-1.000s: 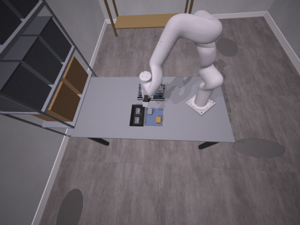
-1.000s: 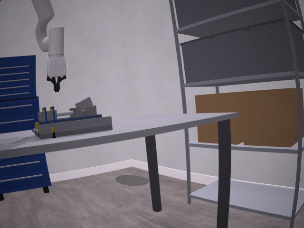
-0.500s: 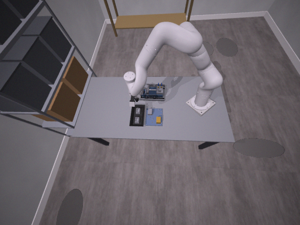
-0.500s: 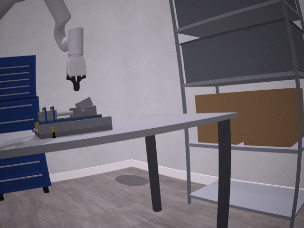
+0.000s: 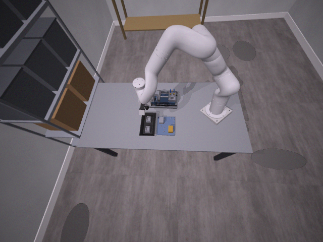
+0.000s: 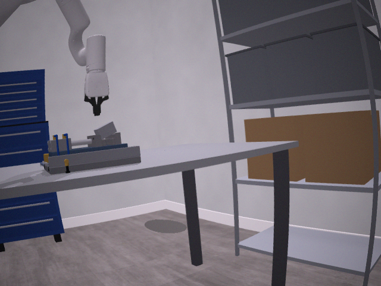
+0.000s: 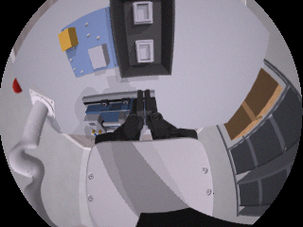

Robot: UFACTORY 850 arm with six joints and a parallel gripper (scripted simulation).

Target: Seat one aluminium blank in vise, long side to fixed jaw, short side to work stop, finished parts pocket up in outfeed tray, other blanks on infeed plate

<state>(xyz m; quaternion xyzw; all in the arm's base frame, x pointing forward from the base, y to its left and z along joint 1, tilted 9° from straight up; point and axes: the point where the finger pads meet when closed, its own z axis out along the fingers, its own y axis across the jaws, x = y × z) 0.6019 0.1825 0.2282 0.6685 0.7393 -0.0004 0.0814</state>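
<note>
Grey table (image 5: 213, 140), shelf rack (image 6: 224, 77) at right. We saw gripper (image 6: 96, 111) pressed together, empty, above vise (image 6: 92, 157); blank (image 6: 106, 130) tilted there. Next move, we judged: open, descend, reseat it.

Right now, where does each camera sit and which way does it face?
Top: high overhead, looking down at the table; whole arm shows.
Exterior: low beside the table, facing the vise and shelf rack; forearm and shut gripper show.
Wrist: on the arm, looking down past its jaws at the vise, with the outfeed tray beyond.
Top and wrist share tray and infeed plate.
</note>
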